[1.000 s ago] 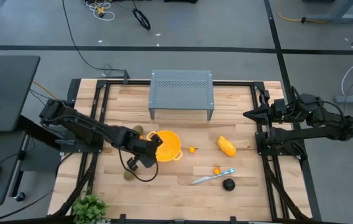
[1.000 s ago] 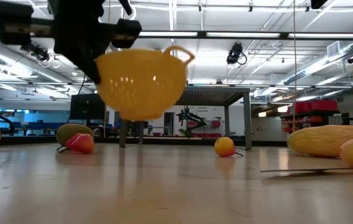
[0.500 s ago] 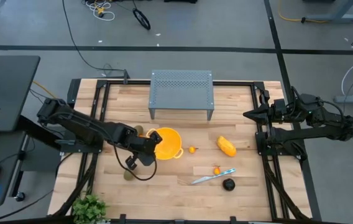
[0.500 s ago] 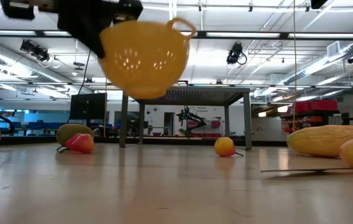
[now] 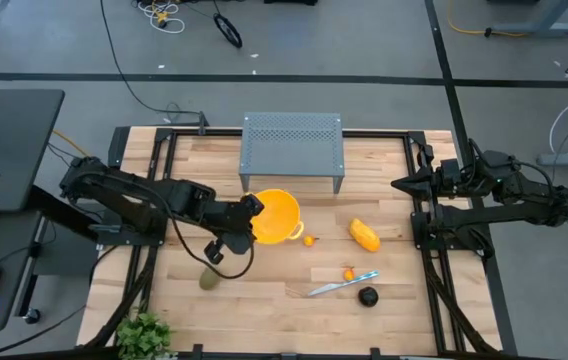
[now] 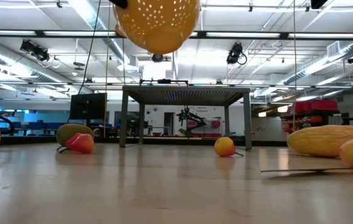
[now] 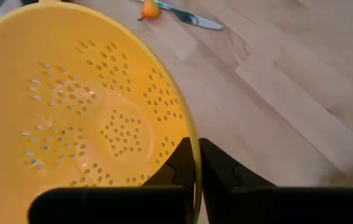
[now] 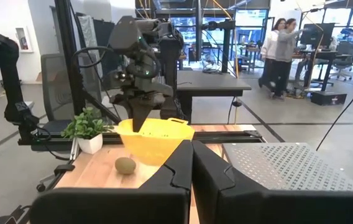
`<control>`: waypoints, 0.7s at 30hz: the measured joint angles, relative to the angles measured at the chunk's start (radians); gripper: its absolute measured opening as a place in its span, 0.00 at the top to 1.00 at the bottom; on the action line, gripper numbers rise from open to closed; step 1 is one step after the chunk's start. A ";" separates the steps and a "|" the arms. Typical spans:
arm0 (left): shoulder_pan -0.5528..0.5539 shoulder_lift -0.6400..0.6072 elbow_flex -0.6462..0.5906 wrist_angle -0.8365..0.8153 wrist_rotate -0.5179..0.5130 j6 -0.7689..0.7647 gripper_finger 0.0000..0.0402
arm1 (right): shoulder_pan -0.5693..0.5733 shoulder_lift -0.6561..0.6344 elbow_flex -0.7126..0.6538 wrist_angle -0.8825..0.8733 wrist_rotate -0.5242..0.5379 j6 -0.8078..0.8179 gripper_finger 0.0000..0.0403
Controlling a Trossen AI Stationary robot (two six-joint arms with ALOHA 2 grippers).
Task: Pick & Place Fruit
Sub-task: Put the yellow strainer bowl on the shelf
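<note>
Fruit all lies on the surface: yellow oblong (image 5: 364, 236) at three o'clock, dark round one (image 5: 367, 296) near the knife (image 5: 343, 285). Left gripper (image 5: 247, 216) holds the colander (image 5: 276, 216) aloft, fingers clenched on its rim; setting it down seems next. Right gripper (image 5: 401, 184) waits, fingers closed empty.

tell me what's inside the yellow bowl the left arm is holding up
Nothing shows inside the yellow bowl: the left wrist view sees only its bare perforated wall and floor. The left gripper clamps its rim, and its fingers hide a small strip there.
</note>
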State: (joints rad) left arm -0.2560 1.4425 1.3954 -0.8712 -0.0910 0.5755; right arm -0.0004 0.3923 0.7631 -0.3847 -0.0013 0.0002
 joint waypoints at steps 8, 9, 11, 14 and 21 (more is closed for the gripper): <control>0.022 0.000 0.001 -0.011 -0.034 -0.004 0.97 | 0.000 0.000 0.000 0.000 0.000 0.000 0.98; 0.027 0.000 0.001 -0.011 -0.038 -0.013 0.97 | 0.000 0.000 0.000 0.000 0.000 0.000 0.98; 0.036 0.000 0.001 -0.011 -0.041 -0.020 0.97 | 0.000 0.000 0.000 0.000 0.000 0.000 0.98; 0.052 0.000 0.001 -0.020 -0.042 -0.022 0.97 | 0.000 0.000 0.000 0.000 0.000 0.000 0.98; 0.127 0.001 0.044 -0.085 -0.058 -0.042 0.97 | 0.000 0.000 0.000 0.000 0.000 0.000 0.98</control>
State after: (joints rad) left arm -0.1293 1.4437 1.4392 -0.9559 -0.1490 0.5337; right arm -0.0005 0.3925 0.7631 -0.3847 -0.0013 0.0002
